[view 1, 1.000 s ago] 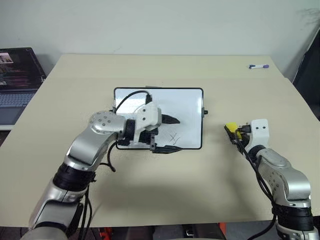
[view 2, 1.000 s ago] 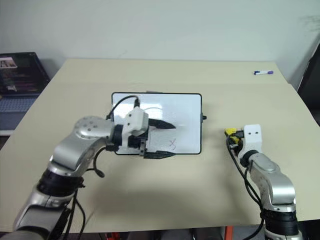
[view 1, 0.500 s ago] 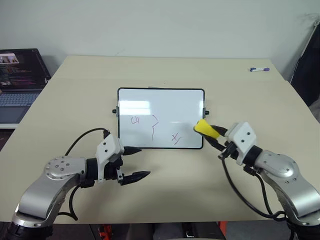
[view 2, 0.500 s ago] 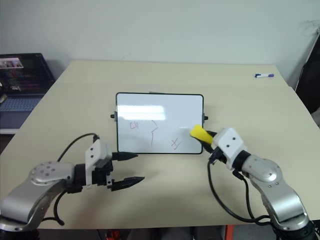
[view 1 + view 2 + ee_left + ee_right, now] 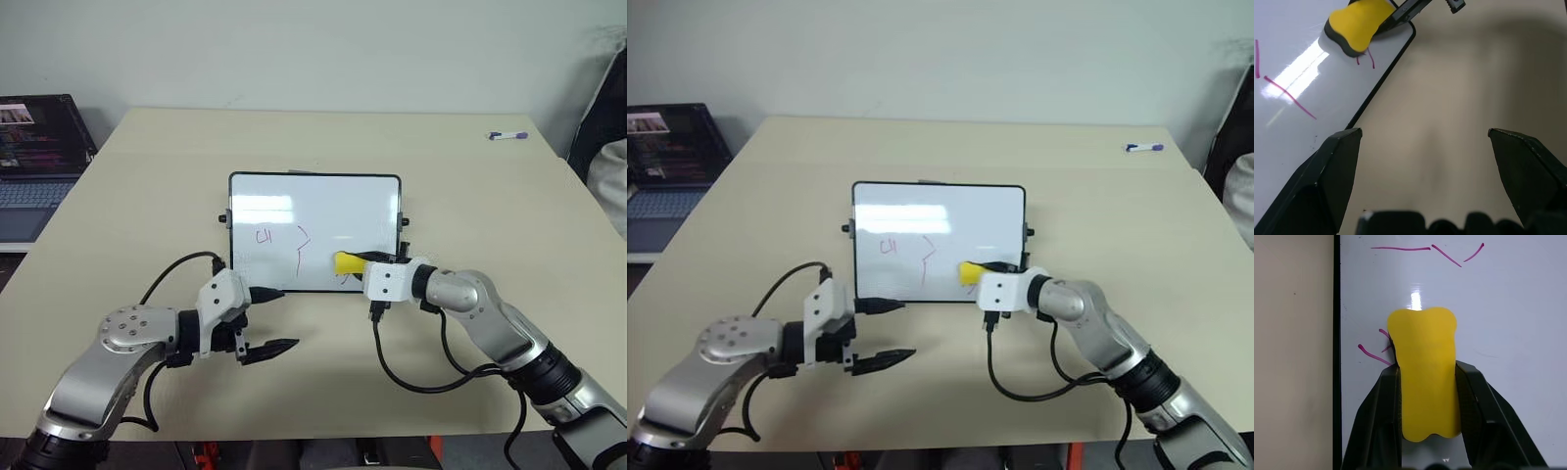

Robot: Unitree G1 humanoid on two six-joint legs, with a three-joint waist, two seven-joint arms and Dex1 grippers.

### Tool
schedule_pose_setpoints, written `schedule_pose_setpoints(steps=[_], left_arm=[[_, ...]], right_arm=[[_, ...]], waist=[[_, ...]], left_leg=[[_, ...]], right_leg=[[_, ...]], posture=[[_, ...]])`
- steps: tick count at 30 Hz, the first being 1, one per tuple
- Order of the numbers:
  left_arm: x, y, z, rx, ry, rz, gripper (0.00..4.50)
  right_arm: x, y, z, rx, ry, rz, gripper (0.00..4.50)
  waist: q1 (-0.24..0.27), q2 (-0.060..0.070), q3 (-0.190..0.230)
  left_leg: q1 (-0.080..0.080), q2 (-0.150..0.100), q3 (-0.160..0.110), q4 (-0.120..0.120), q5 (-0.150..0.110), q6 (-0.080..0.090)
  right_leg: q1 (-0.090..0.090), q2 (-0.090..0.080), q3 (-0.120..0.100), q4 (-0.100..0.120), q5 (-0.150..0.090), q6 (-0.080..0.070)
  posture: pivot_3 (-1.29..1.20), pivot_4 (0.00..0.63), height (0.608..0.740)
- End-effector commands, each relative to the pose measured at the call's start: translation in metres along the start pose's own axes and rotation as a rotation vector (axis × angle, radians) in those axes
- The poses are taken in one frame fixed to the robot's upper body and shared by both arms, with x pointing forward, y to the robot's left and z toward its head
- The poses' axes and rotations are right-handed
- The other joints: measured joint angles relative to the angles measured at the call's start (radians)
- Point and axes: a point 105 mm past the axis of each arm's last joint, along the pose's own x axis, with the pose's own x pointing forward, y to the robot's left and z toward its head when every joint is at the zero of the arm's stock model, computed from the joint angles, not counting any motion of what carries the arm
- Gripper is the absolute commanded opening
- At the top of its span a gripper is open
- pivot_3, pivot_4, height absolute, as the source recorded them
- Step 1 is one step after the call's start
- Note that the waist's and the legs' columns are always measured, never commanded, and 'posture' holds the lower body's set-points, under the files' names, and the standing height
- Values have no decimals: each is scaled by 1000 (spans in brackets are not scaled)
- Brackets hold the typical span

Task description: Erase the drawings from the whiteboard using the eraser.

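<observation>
Beige and broad, the table (image 5: 460, 176) carried the whiteboard (image 5: 314, 232) near its middle, propped at a slant with its long sides across the robot's front; a laptop (image 5: 37, 162) sat off the table's left edge and a marker pen (image 5: 507, 134) lay far off at the back right corner. On the board the drawings (image 5: 284, 247) showed as 3 thin purple-red marks: a small letter-like one at the left, an angular line in the middle, and a squiggle near the front right corner.

The right hand (image 5: 1425, 396) was clamped on the eraser (image 5: 1424, 372), its 2 black fingers (image 5: 1382, 421) gripping the yellow block by its long flanks near the rear end; the eraser lay over that squiggle, of which a few strokes peeked out beside it. Whether its dark underside pressed the board I could not tell.

The left hand (image 5: 267, 320) stood wide and held nothing, just off the board's front edge.

By my judgement the eraser was light and slightly yielding, the glossy board slippery and apt to slide under a wipe; steadying its frame or a side knob (image 5: 405, 221) would help.
</observation>
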Motion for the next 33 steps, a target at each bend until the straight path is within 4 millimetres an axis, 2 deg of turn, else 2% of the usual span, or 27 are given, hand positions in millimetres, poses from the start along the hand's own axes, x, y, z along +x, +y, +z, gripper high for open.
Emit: schedule_pose_setpoints(steps=[1,6,8,14,16,19,23,25,27,33], left_arm=[[-1,7,2,26,-11,17,4500],[-11,24,-12,7,26,59,4500],[-12,26,-13,10,28,57,4500],[-7,25,-10,16,23,40,4500],[-6,24,-8,16,20,33,4500],[-6,25,-7,17,20,31,4500],[-7,25,-6,15,22,24,4500],[-7,24,-6,13,24,20,4500],[-6,22,-6,11,23,13,4500],[-5,20,-7,8,21,6,4500]], right_arm=[[2,8,-7,-44,32,61,1144],[5,-36,-13,-85,77,-134,1143],[5,-42,-15,-93,86,-164,1141],[2,1,-18,-133,80,78,1139],[0,7,-21,-142,91,116,1124],[-4,-4,-32,-167,139,70,1123],[-10,-38,-42,-146,195,-107,1123],[-11,-42,-42,-146,198,-125,1122],[-10,-37,-42,-125,187,-101,1122],[-12,14,-39,-138,156,160,1120]], waist=[[0,0,0],[-5,0,0],[-4,0,0],[4,-1,-1],[3,-1,-1],[1,-1,-1],[1,-1,-1],[1,-1,-1],[2,-1,-1],[4,-2,-1]], left_leg=[[0,0,0,0,0,0],[1,0,0,1,0,0],[1,0,0,1,1,0],[1,0,0,1,1,1],[1,0,0,1,1,1],[1,0,0,1,1,1],[1,0,0,1,1,1],[1,0,1,2,1,2],[1,0,1,2,2,3],[2,0,0,2,3,4]], right_leg=[[0,0,0,0,0,0],[0,1,0,1,1,0],[0,1,0,1,1,-1],[1,0,0,1,2,-2],[1,0,0,1,2,-2],[1,0,0,1,2,-2],[1,0,0,1,2,-1],[1,0,0,1,2,0],[2,0,0,1,3,2],[3,0,0,0,3,2]], posture=[[0,150,740],[0,150,740],[0,150,740],[0,150,740],[0,150,740],[0,150,740],[0,150,740],[0,150,740],[0,150,740],[0,150,740]])
